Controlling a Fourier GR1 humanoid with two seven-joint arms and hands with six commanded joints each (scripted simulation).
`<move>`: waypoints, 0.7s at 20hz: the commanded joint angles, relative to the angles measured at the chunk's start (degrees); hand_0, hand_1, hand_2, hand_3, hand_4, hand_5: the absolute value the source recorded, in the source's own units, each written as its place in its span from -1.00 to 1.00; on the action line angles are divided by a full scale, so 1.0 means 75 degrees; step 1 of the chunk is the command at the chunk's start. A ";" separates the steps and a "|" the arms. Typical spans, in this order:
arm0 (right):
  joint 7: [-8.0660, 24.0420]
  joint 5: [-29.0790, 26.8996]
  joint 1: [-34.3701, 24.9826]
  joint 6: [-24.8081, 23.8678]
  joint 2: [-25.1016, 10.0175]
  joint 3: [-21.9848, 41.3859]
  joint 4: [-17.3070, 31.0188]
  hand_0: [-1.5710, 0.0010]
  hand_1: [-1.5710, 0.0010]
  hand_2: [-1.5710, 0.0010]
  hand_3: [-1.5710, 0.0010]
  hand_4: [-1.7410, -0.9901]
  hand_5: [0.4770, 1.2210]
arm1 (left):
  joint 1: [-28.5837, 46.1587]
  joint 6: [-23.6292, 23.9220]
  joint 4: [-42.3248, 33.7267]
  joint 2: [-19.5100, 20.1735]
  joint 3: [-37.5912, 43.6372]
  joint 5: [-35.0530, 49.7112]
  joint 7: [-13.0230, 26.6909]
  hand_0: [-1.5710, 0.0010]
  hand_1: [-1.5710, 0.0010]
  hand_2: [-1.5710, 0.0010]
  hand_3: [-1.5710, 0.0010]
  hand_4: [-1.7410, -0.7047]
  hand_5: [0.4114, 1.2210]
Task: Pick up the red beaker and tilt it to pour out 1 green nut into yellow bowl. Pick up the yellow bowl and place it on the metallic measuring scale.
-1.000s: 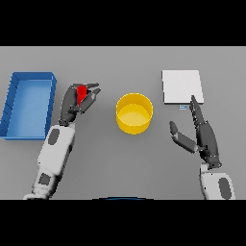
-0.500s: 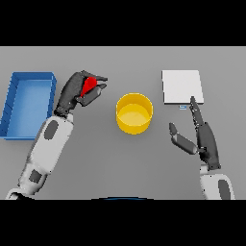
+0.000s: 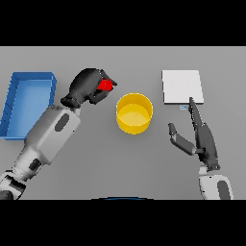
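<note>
The left hand sits at about ten o'clock from the yellow bowl, its dark fingers curled round the red beaker. Only a small red patch of the beaker shows between the fingers, on the side that faces the bowl; whether it is upright or tipped cannot be told. The hand and beaker are just beside the bowl's rim but not over it. The left arm runs down from the hand toward seven o'clock.

The yellow bowl stands near the middle of the grey table, upright, its inside showing plain yellow. No nut can be made out in it.

The metallic scale, a pale square plate, lies at about two o'clock from the bowl, apart from it.

The right hand lies at about four o'clock from the bowl, well apart from it, fingers straight and pointing toward the scale at twelve o'clock, thumb spread toward the bowl. It holds nothing.

A blue tray lies at nine o'clock from the left hand, near the table's left edge.
</note>
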 commanded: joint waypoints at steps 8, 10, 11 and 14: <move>-0.0114 -0.0034 -0.0021 -0.0022 0.0064 -0.0018 0.0064 1.00 1.00 1.00 1.00 0.28 -0.39 | -0.1845 -0.1025 0.1187 0.0320 -0.1978 -0.1723 -0.0144 -1.00 -1.00 -1.00 -1.00 -0.82 0.96; -0.0165 -0.0025 0.0001 -0.0054 0.0049 -0.0030 -0.0033 1.00 1.00 1.00 1.00 0.30 -0.43 | -0.2282 -0.1467 0.1476 0.0309 -0.2510 -0.2096 -0.0144 -1.00 -1.00 -1.00 -1.00 -0.80 0.97; -0.0109 0.0044 -0.0001 -0.0103 0.0083 -0.0004 0.0012 1.00 1.00 1.00 1.00 0.32 -0.46 | -0.2409 -0.1633 0.1579 0.0287 -0.2754 -0.2201 -0.0226 -1.00 -1.00 -1.00 -1.00 -0.84 0.98; 0.0072 -0.0085 -0.0083 -0.0155 0.0163 -0.0106 0.0134 1.00 1.00 1.00 1.00 0.39 -0.52 | -0.2895 -0.2002 0.1946 0.0163 -0.3266 -0.2377 -0.0490 -1.00 -1.00 -1.00 -1.00 -0.91 0.99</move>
